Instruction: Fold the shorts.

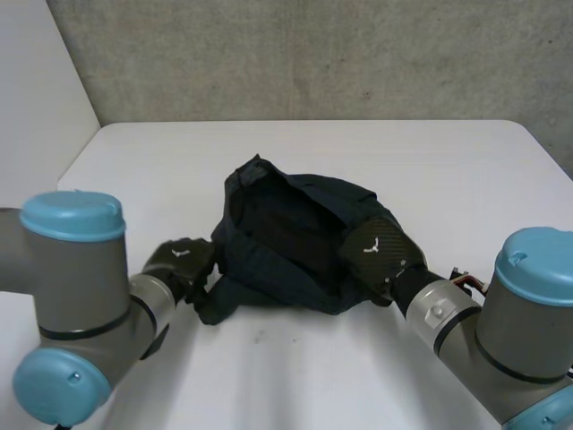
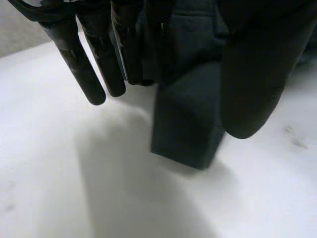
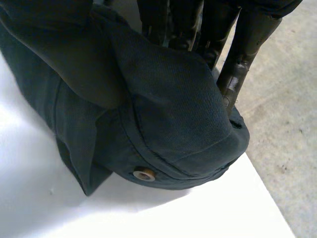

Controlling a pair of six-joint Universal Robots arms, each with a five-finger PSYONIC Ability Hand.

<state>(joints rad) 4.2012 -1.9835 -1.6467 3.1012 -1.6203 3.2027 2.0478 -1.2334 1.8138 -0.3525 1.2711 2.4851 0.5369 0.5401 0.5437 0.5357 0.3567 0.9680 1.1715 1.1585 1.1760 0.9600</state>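
The dark navy shorts point(image 1: 286, 237) sit bunched in a heap in the middle of the white table point(image 1: 313, 152). My left hand point(image 1: 179, 262) is at the heap's near left edge. In the left wrist view a strip of the shorts point(image 2: 188, 124) hangs down between the fingers point(image 2: 74, 54) and the thumb, which pinch it. My right hand point(image 1: 380, 253) is at the heap's near right side. In the right wrist view its fingers point(image 3: 245, 49) dig into the shorts point(image 3: 173, 99) by the waistband, where a button point(image 3: 144, 174) shows.
A grey wall point(image 1: 313, 54) rises behind the table's far edge. In the right wrist view the table's edge runs close beside the shorts, with the grey wall point(image 3: 287, 99) beyond it. Bare table lies on all sides of the heap.
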